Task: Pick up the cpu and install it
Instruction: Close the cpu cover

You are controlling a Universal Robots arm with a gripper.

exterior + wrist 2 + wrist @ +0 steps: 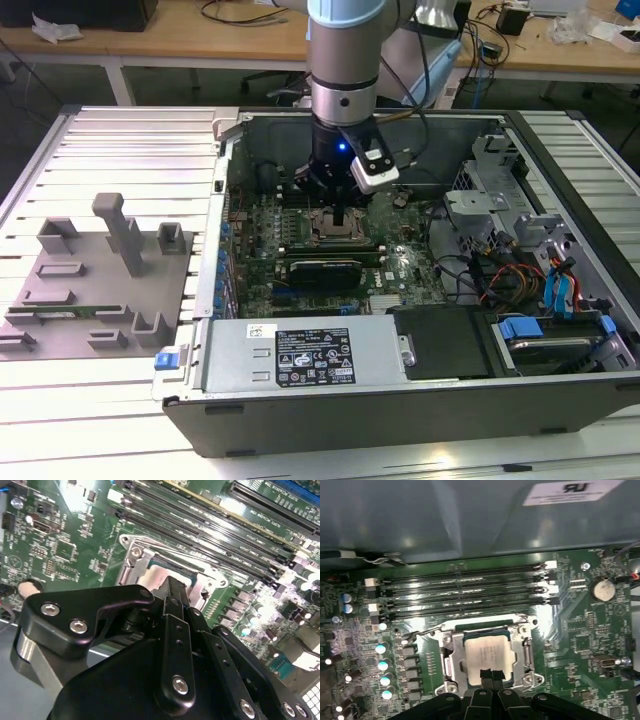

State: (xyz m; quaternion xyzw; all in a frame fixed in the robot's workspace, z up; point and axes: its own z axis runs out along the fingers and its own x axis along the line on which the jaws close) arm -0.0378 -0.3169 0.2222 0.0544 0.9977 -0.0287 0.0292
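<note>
Black two-finger gripper (490, 674) sits low over the board, fingertips pressed together with nothing between them. Tips are at the near edge of the cpu (489, 652); touching or just above, cannot tell. The cpu, a small flat square chip with a pale silver metal top, lies level inside the square metal-framed socket (451, 652). Judged light, stiff and slick on top, delicate underneath; take it by two opposite edges and keep it flat. Beyond are four long black memory slots (465, 592) on the green motherboard (585, 635). In the exterior view, a grey moulded tray (100, 290) lies beside the open dark metal case (300, 410)
</note>
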